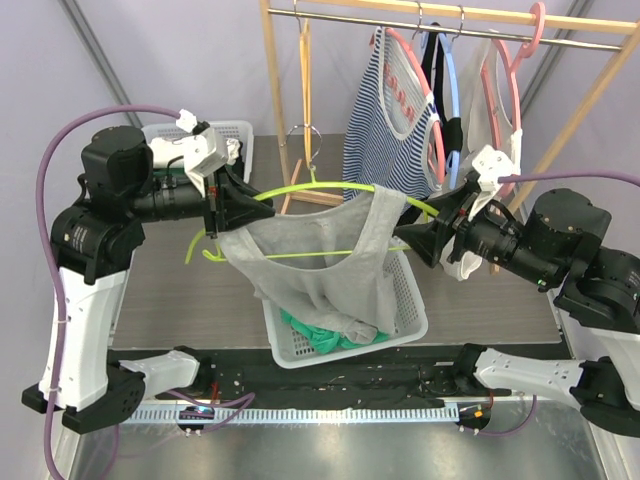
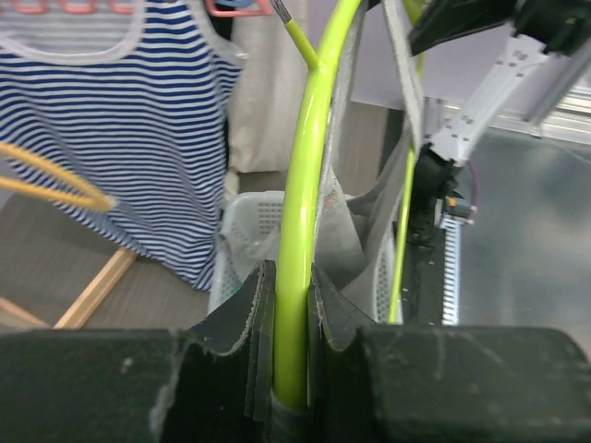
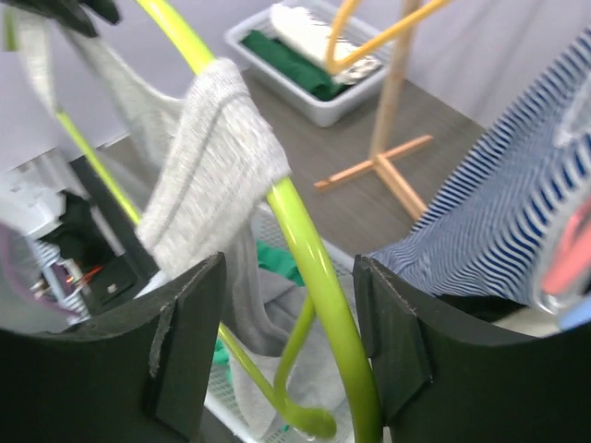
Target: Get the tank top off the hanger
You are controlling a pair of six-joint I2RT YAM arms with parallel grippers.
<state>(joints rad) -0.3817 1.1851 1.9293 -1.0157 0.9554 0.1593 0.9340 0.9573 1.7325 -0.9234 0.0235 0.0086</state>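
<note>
Lime-green hanger (image 1: pixel 320 184) lies level above the desk (image 1: pixel 170 300), between the two arms. The left gripper (image 2: pixel 291 286) is closed tight on its left end. The right gripper (image 3: pixel 291 277) has its jaws apart, one on each side of the bar. The grey tank top (image 1: pixel 310 260) hangs from the hanger, with one strap over the bar near the right gripper. Its lower part reaches into the white basket (image 1: pixel 405 322).

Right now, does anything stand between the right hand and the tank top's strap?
Nothing visible does. The open right hand straddles the hanger, and the strap is draped over that same arm just ahead of it, with only bare hanger between them.
</note>
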